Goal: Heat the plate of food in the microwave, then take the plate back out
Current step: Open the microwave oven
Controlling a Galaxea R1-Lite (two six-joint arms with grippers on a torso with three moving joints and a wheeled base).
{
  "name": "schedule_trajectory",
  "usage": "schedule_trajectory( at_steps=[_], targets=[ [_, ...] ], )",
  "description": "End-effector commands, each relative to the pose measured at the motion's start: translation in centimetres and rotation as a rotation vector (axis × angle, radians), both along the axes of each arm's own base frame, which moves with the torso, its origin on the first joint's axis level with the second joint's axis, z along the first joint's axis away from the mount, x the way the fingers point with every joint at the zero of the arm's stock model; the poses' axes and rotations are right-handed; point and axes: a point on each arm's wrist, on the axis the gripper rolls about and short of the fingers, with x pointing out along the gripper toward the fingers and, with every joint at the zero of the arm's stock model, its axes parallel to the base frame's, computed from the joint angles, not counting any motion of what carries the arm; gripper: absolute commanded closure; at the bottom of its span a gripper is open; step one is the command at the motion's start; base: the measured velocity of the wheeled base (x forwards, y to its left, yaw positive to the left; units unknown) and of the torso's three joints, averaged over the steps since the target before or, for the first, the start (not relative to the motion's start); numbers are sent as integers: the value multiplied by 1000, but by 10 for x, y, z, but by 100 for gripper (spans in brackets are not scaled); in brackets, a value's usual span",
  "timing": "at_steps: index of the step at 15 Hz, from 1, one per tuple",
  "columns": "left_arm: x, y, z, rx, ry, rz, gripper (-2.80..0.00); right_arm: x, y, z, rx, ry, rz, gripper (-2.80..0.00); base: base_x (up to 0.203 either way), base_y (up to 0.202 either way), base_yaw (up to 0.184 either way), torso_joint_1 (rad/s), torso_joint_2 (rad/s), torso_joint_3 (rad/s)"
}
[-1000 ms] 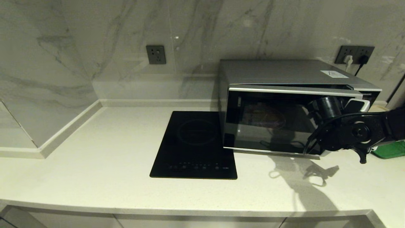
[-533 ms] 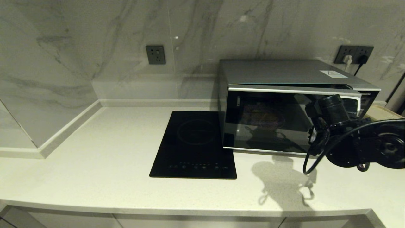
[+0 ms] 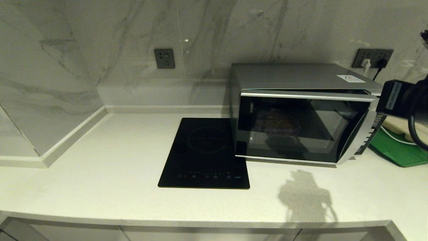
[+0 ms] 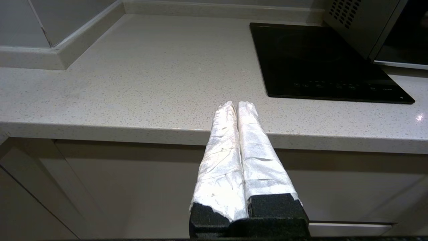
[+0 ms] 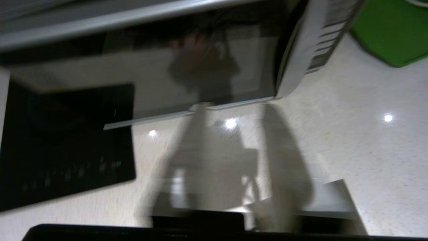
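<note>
The silver-grey microwave (image 3: pixel 301 77) stands at the back right of the counter. Its dark glass door (image 3: pixel 294 127) hangs slightly ajar, the handle strip (image 3: pixel 356 137) swung out from the keypad. Through the glass I dimly make out the plate of food (image 3: pixel 280 123) inside. My right arm (image 3: pixel 406 100) is raised at the far right, clear of the door. In the right wrist view the right gripper (image 5: pixel 234 112) hovers above the counter in front of the door (image 5: pixel 200 67), fingers blurred but apart, nothing between them. My left gripper (image 4: pixel 236 104) is parked shut before the counter's front edge.
A flat black cooktop (image 3: pixel 205 152) is set in the counter just left of the microwave. A green board (image 3: pixel 398 150) with a beige tray (image 3: pixel 398 126) on it lies right of the microwave. Wall sockets (image 3: pixel 371 57) with plugs sit behind.
My right arm has pulled away from the microwave's handle, rising and moving right toward the picture's edge. The door stays slightly ajar. The left arm has not moved.
</note>
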Motion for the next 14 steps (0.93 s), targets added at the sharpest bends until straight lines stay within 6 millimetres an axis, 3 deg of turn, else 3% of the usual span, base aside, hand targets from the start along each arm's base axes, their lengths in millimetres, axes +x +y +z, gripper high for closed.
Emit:
schedule_trajectory(
  at_steps=[1,3,6,8,11,14],
  targets=[
    [0,0,0,-1,0,1,0,54,-8,-5,-22,60,-105,0,0,0,0,0,0,0],
    [0,0,0,-1,0,1,0,90,-18,-7,-33,75,-151,0,0,0,0,0,0,0],
    [0,0,0,-1,0,1,0,126,-24,-1,-21,46,-138,0,0,0,0,0,0,0],
    [0,0,0,-1,0,1,0,141,-26,1,-17,28,-140,0,0,0,0,0,0,0],
    [0,0,0,-1,0,1,0,160,-35,-16,-34,65,-158,0,0,0,0,0,0,0],
    [0,0,0,-1,0,1,0,165,-44,-17,109,43,-109,0,0,0,0,0,0,0]
  ],
)
